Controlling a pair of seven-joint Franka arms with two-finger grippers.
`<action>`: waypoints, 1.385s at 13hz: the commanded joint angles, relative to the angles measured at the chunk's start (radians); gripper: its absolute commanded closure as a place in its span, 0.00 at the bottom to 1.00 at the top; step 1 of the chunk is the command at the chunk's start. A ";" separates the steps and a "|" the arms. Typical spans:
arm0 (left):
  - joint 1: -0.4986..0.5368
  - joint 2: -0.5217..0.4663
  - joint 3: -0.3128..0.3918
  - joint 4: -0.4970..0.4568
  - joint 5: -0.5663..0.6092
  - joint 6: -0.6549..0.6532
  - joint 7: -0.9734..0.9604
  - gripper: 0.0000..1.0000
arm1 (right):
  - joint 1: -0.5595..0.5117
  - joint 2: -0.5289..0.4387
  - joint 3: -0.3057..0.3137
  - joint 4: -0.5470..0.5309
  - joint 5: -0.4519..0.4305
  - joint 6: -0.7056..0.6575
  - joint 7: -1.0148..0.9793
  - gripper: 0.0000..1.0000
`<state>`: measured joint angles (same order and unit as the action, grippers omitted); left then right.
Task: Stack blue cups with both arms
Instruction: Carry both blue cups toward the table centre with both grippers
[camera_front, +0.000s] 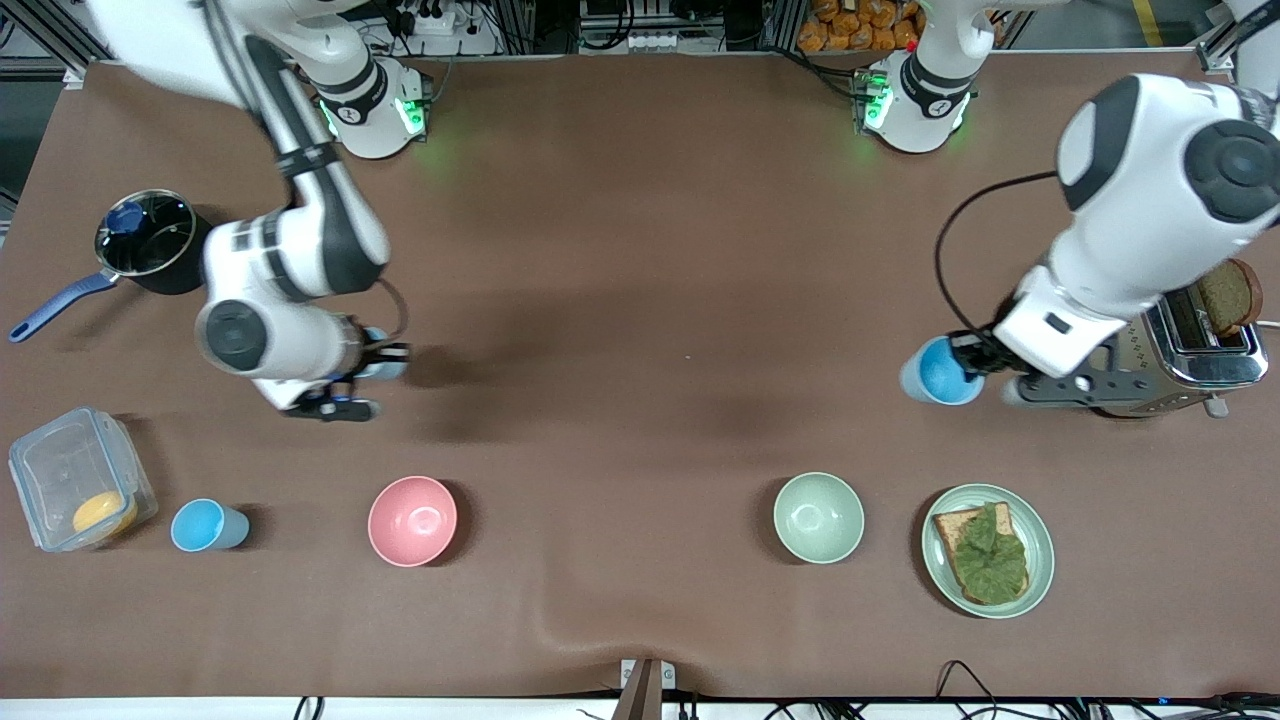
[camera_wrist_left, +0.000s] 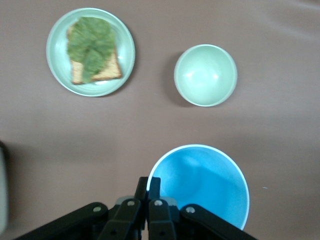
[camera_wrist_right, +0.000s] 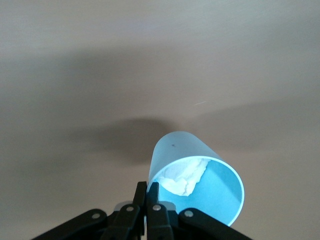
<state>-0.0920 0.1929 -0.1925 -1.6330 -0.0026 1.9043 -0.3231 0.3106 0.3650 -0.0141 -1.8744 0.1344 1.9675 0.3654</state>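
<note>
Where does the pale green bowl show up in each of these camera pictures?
Front view: the pale green bowl stands on the table near the front camera, beside the plate of toast and lettuce.
Left wrist view: the bowl shows above the blue cup that the left gripper holds.
Right wrist view: not in it.
Shared landmark: the plate beside the bowl appears in both the front and left wrist views.

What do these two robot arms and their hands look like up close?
Both arms are bulky white shells with dark grey joint bands and round caps. Green lights glow at their bases, and a black cable loops along the left arm. The left hand and right hand are small, black, with riveted linkages.
</note>
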 joint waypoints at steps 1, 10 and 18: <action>-0.031 0.019 0.004 0.035 -0.085 -0.027 -0.117 1.00 | 0.137 0.106 -0.010 0.137 0.095 -0.015 0.215 1.00; -0.176 0.045 -0.004 0.036 -0.082 -0.025 -0.370 1.00 | 0.344 0.314 -0.010 0.322 0.132 0.131 0.569 1.00; -0.235 0.088 -0.004 0.065 -0.085 -0.008 -0.451 1.00 | 0.165 0.227 -0.018 0.497 0.120 -0.244 0.427 0.00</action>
<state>-0.3061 0.2562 -0.2014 -1.6063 -0.0730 1.9014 -0.7354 0.5855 0.6444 -0.0489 -1.4199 0.2491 1.8599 0.8909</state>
